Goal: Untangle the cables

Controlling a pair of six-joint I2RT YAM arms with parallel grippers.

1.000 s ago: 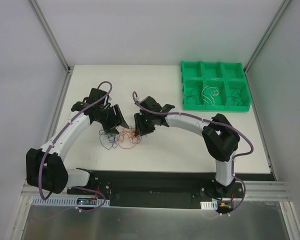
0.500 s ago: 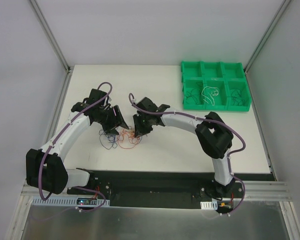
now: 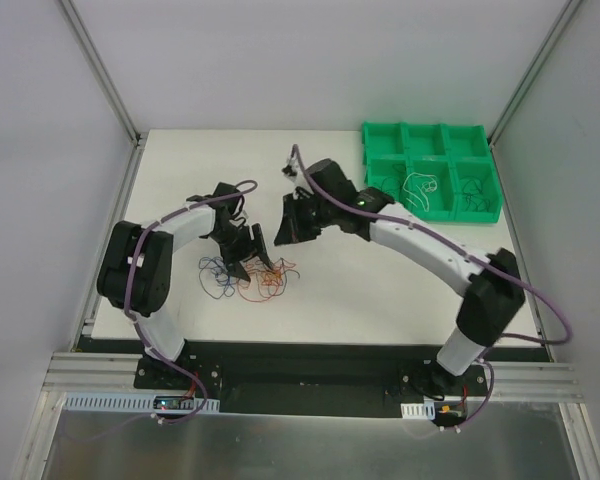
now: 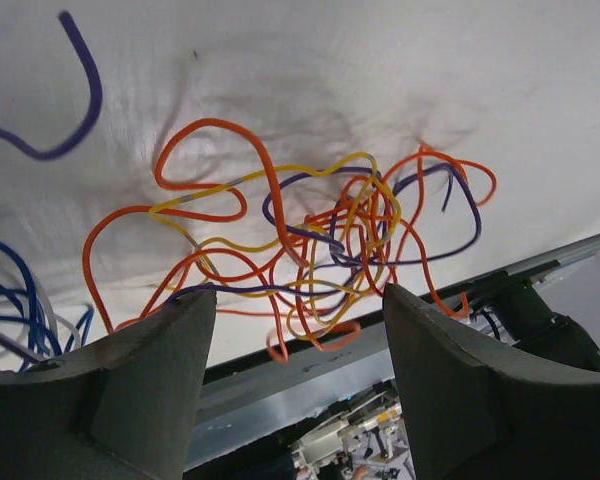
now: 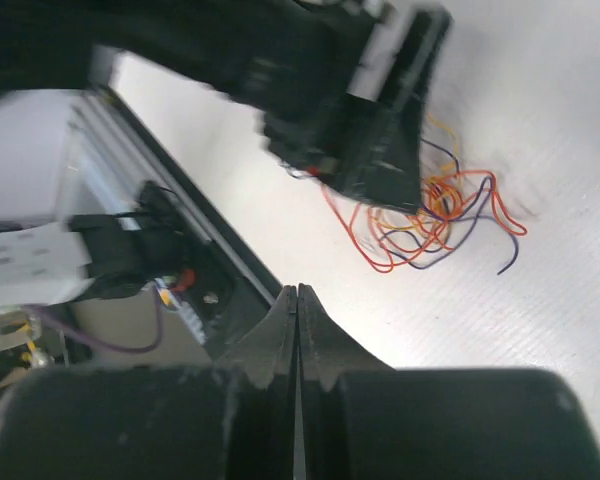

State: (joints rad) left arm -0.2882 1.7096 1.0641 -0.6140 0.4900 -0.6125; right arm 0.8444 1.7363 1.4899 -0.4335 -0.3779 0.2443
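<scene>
The cables lie on the white table as a loose tangle of orange, yellow and purple wires point(image 3: 265, 280), with blue wires point(image 3: 217, 275) beside it on the left. My left gripper point(image 3: 252, 255) hangs open right over the tangle. In the left wrist view the tangle point(image 4: 320, 240) sits just beyond the open gripper point(image 4: 300, 295), with nothing between the fingers point(image 4: 140, 380). My right gripper point(image 3: 288, 225) is farther back, above the table and apart from the wires. It is shut on nothing point(image 5: 297, 292), and the tangle point(image 5: 430, 215) shows ahead of it.
A green compartment tray point(image 3: 435, 128) stands at the back right, holding a white wire point(image 3: 420, 188) and black wires in its front compartments. The table's near edge and the black base rail point(image 3: 300, 355) run close in front of the tangle.
My right gripper has drawn back from the tangle toward the tray and shut. The left arm has folded in, and its gripper has moved right over the tangle and opened wider.
</scene>
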